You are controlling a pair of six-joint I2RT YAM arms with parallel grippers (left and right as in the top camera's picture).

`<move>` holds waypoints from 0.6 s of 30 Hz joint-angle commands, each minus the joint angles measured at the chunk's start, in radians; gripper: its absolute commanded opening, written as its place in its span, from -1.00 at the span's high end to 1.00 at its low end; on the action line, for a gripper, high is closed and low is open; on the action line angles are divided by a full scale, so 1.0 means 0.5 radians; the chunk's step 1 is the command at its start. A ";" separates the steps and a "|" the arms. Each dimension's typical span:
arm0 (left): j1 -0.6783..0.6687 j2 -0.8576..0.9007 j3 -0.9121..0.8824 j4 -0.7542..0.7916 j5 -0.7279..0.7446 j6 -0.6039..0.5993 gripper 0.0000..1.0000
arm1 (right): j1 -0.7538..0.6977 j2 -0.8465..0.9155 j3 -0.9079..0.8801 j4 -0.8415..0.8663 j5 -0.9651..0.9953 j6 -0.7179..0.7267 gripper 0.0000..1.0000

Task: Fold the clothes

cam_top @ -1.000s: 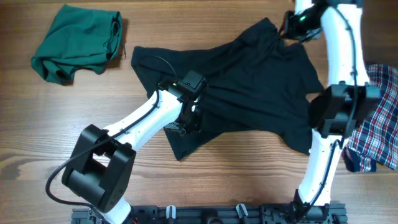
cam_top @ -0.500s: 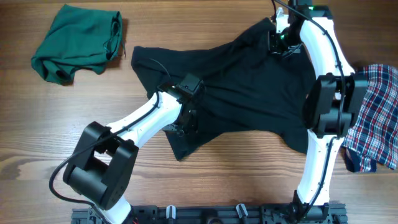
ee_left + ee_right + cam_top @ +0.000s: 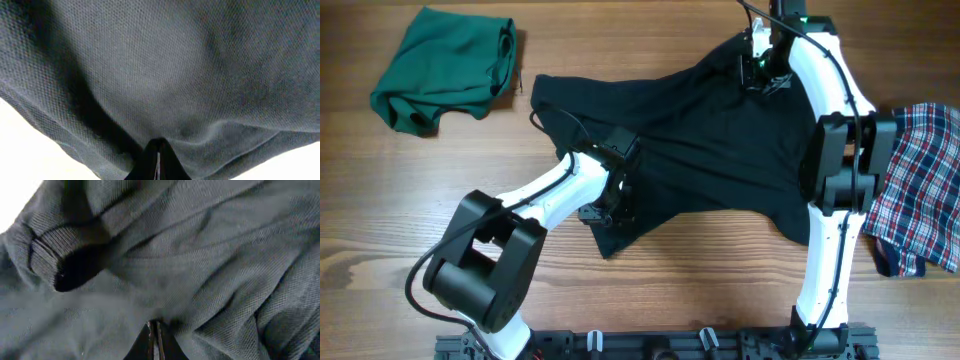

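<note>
Centre of overhead frame: black top (image 3: 720,130), spread and crumpled on the table (image 3: 420,220).
Left gripper (image 3: 612,205): jaws together, empty, over the top's fabric near its lower left edge.
Right gripper (image 3: 760,72): jaws together, clamped on gathered fabric at the top's upper right corner.
Upper left: green garment (image 3: 445,65), bunched, apart from the top.
Right edge: plaid garment (image 3: 920,190), beside the right arm.

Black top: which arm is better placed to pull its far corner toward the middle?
Right, probably: the right pincer is shut on the black top at that corner; the left pincer is empty over the near edge.
</note>
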 commanded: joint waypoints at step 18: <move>0.144 0.023 -0.179 -0.191 0.182 -0.222 0.92 | -0.007 0.055 -0.005 0.114 0.115 0.056 0.91</move>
